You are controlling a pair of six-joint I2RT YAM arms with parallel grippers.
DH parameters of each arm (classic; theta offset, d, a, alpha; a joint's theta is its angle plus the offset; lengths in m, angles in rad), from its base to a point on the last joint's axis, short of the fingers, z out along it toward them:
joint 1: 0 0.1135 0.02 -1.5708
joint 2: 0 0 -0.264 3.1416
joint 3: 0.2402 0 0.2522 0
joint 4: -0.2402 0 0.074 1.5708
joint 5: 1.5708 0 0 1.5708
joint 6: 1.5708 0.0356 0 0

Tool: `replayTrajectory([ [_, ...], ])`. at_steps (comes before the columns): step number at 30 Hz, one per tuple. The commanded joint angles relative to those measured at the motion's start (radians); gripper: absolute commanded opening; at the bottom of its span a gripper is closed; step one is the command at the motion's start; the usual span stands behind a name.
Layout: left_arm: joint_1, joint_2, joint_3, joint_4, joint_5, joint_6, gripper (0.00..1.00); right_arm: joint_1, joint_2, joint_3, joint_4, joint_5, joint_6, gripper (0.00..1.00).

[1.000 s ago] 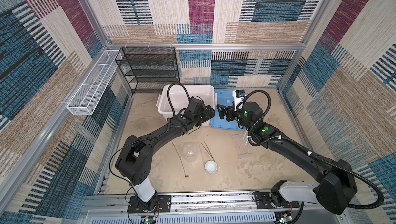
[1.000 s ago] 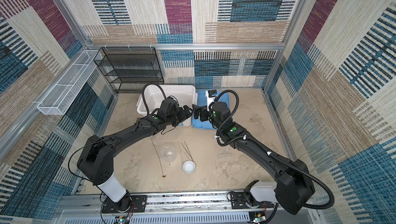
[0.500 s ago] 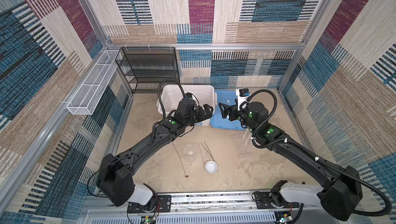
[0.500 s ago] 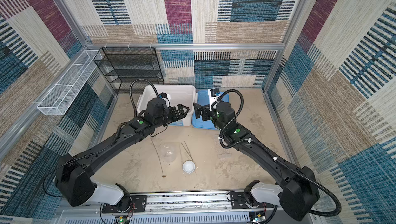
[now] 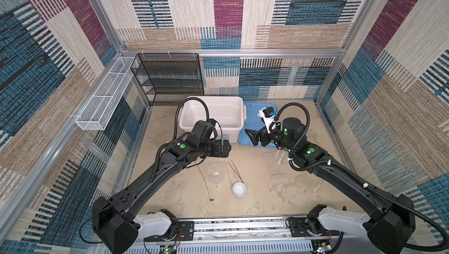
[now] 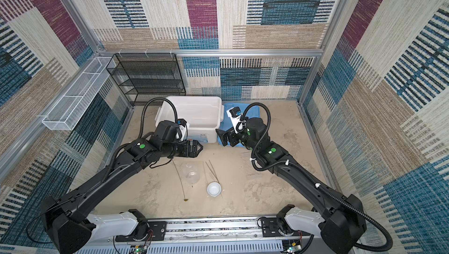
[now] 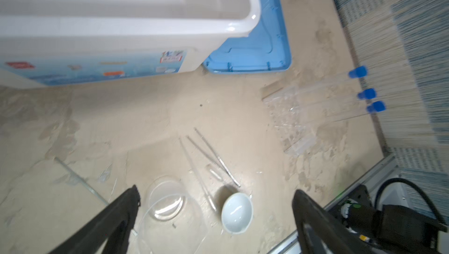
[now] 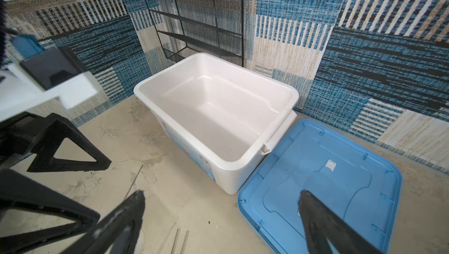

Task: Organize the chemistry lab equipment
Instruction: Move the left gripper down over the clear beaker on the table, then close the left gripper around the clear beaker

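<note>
Hands gaped wide, both empty! Below the left hand (image 7: 216, 192), on the counter (image 7: 145, 119), lay the beaker (image 7: 167, 201) and white dish (image 7: 237, 212), tweezers (image 7: 213, 155) just beyond, test tubes (image 7: 366, 93) well off. The right hand (image 8: 221, 194) hovered over the blue lid's (image 8: 340, 167) edge, white box (image 8: 218, 109) just beyond.

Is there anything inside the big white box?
No, the right wrist view shows the white box with a bare bottom and nothing lying in it.

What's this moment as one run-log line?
left pincer: open, empty | right pincer: open, empty | white box: empty | blue lid: off, beside box
</note>
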State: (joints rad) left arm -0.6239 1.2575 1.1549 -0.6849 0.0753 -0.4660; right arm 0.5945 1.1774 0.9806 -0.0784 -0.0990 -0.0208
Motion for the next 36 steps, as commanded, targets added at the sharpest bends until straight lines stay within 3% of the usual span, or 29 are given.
replayTrajectory([
  [1, -0.011, -0.016, -0.049, -0.125, -0.071, -0.072, 0.99, 0.001, 0.004, -0.001, -0.001, -0.022, 0.000, 0.99],
  [7, -0.128, -0.012, -0.148, -0.098, -0.216, -0.206, 0.99, 0.001, 0.013, -0.015, 0.005, -0.025, 0.022, 0.99],
  [14, -0.174, 0.049, -0.169, -0.019, -0.286, -0.222, 0.99, 0.001, -0.004, -0.038, 0.009, -0.024, 0.034, 0.99],
  [19, -0.177, 0.114, -0.186, -0.020, -0.275, -0.214, 0.99, 0.002, -0.017, -0.041, 0.003, -0.018, 0.039, 0.99],
  [36, -0.185, 0.048, -0.241, -0.075, -0.231, -0.231, 0.99, 0.002, -0.024, -0.052, 0.017, -0.014, 0.042, 1.00],
])
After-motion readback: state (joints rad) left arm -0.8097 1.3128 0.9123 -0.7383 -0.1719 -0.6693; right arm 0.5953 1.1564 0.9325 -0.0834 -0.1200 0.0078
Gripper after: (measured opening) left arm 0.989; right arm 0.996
